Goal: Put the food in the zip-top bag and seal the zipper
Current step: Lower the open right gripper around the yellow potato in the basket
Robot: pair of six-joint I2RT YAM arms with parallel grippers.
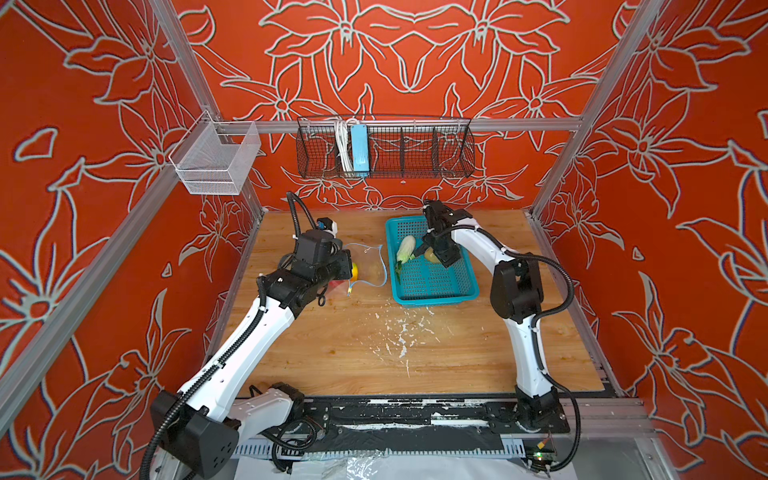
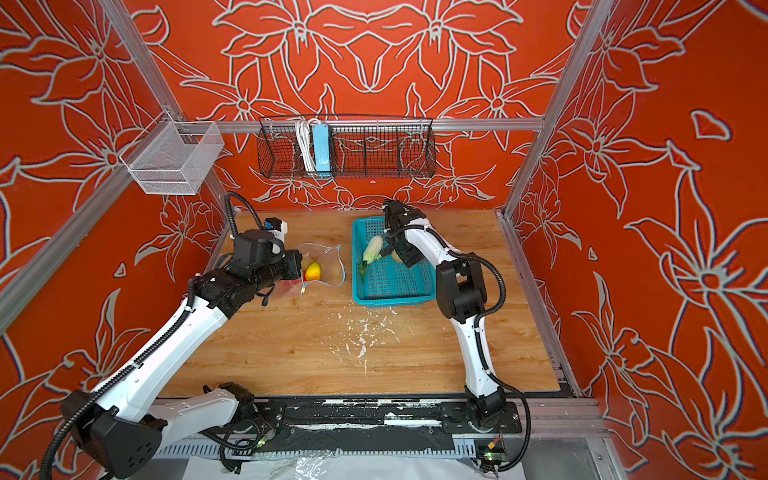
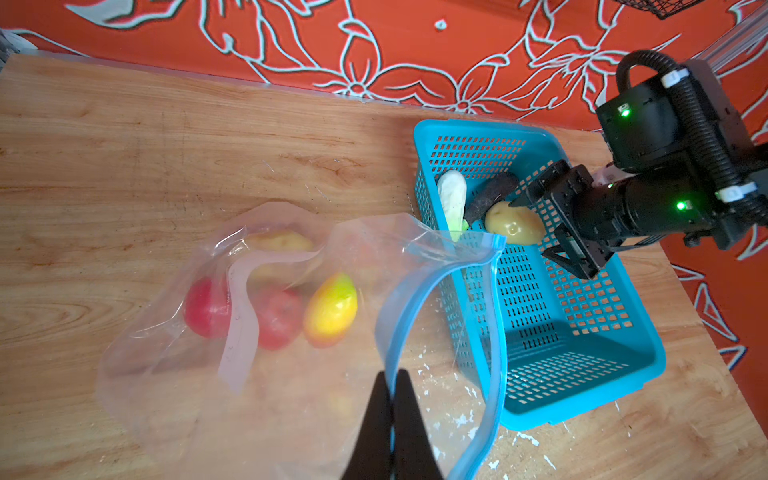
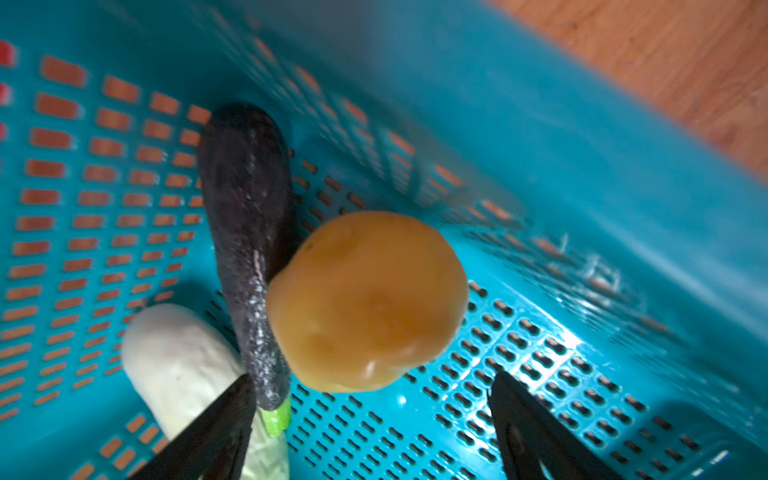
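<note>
A wooden table stands between red walls drawn over with pale flowers.

The right gripper reaches down inside the teal basket, its jaws spread wide and gripping nothing. A yellowish potato lies on the basket floor just ahead of its black fingers. Whether either tip touches the potato cannot be told. A dark eggplant rests against the potato. Beside the eggplant, a white-green leafy vegetable lies next to the basket wall that faces the bag. In both top views this group sits in the far half of the basket.

The left gripper is outside the basket, on the side facing the left arm. Its jaws are closed tight on the mouth edge of the zip-top bag, pinching the light-blue zipper. The bag lies on the table just beside the basket, with its mouth gaping toward it. In the left wrist view the zipper's far lip overlaps the basket's near wall. A small yellowish tab hangs at the zipper's end.

Inside the bag, the red-yellow fruit is closest to the basket. A red tomato and a second tomato lie farther from it. A second potato lies next to them under the clear film, and a white label patch crosses the tomatoes.
</note>
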